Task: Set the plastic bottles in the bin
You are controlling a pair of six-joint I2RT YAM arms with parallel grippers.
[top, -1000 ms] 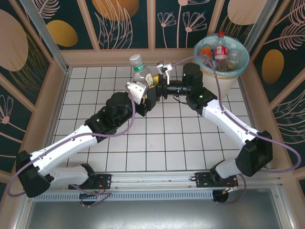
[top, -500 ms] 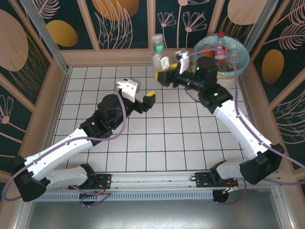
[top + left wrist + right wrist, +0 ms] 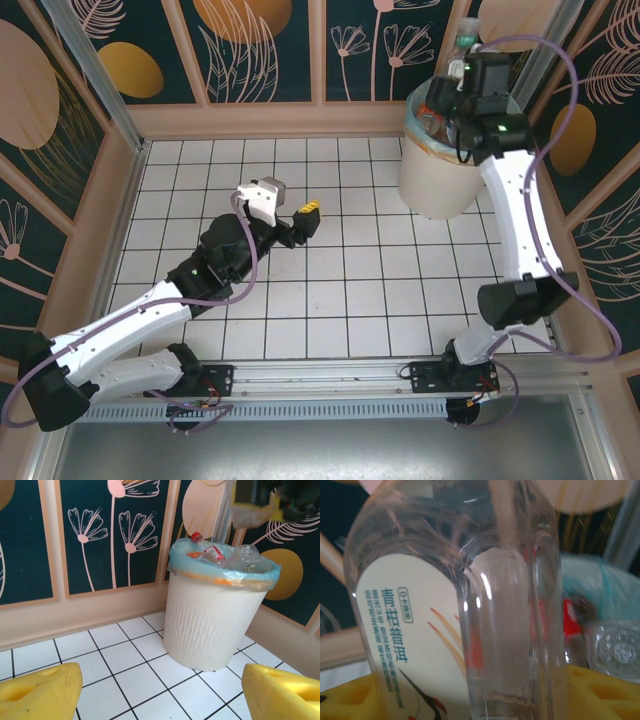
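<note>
Dark panelled walls painted with pale flowers and gold discs close round a white-tiled table [image 3: 340, 290]. Noted at right claw [image 3: 472, 699]: closed on a clear plastic bottle [image 3: 485, 605] with a cream label of printed characters, yellow pads [image 3: 600, 690] pressing its lower body from either side. Green cap shows past the claw in the top view; tilt hard to judge. Directly under the claw and a little beyond it stands the bin [image 3: 435, 180], teal liner [image 3: 176, 562] folded over its rim. The arm is carried high, presumably so the load clears the rim and can fall straight in on release. Below the claw, inside the bin, other bottles [image 3: 207, 554] lie heaped nearly to the brim, one red-capped, one clear. That is reason enough, I judge, to let go from above rather than push down. Noted at left claw [image 3: 160, 692]: well apart from the bin across the tiles, facing it, yellow fingers [image 3: 40, 690] spread wide with nothing between them. Likely kept high and out of the right arm's way. Step in hand, as I read it: release over the opening.
</note>
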